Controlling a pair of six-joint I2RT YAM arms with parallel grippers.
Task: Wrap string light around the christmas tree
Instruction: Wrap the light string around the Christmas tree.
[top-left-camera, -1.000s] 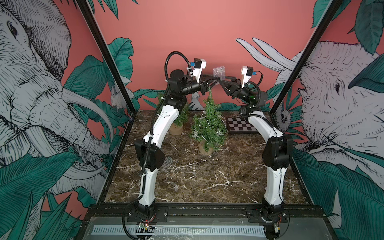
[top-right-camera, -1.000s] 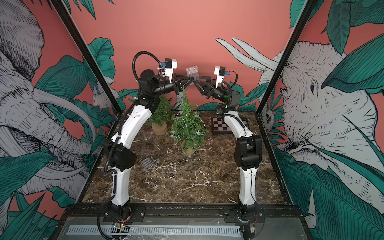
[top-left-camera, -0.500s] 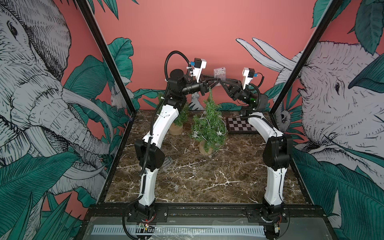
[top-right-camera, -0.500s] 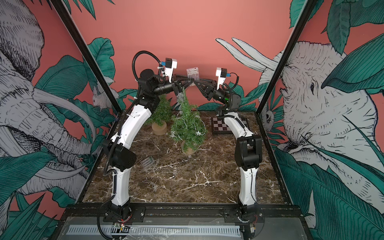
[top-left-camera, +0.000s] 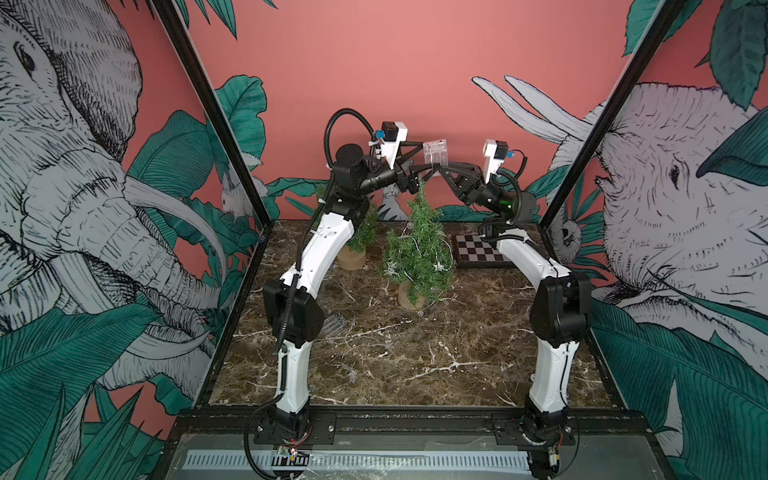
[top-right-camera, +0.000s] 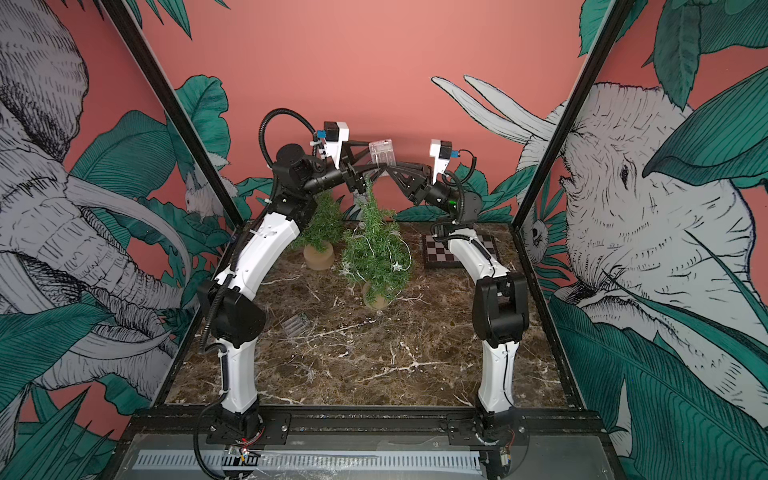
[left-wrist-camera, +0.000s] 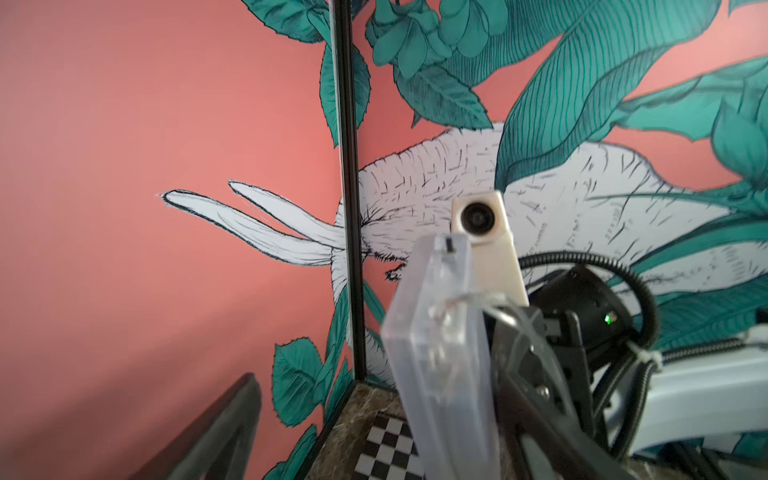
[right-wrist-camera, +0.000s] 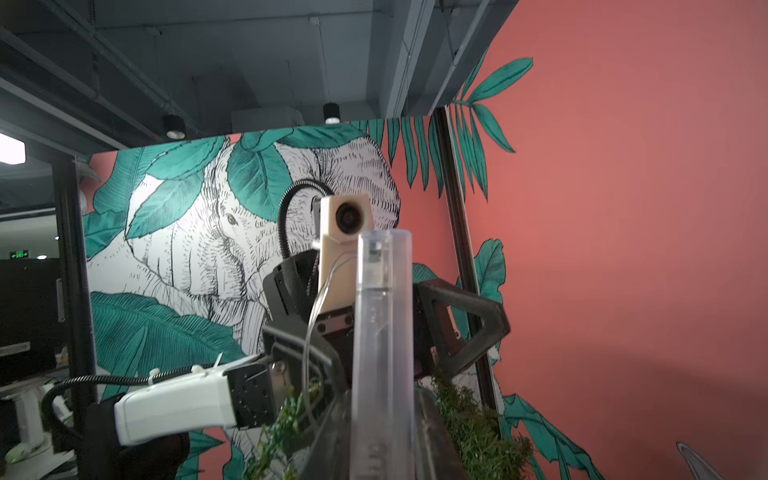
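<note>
Both top views show a smaller potted tree (top-left-camera: 360, 235) at the left rear of the marble surface (top-left-camera: 415, 357). Just right of it stands the christmas tree (top-left-camera: 419, 257), with the string light (top-left-camera: 437, 266) looped over its branches. Above the treetop the left gripper (top-left-camera: 427, 156) is spread wide around the clear battery box (top-left-camera: 436, 150). The right gripper (top-left-camera: 441, 165) is clamped on the box's lower edge. A checkerboard (top-left-camera: 478, 251) lies at the right rear.
</note>
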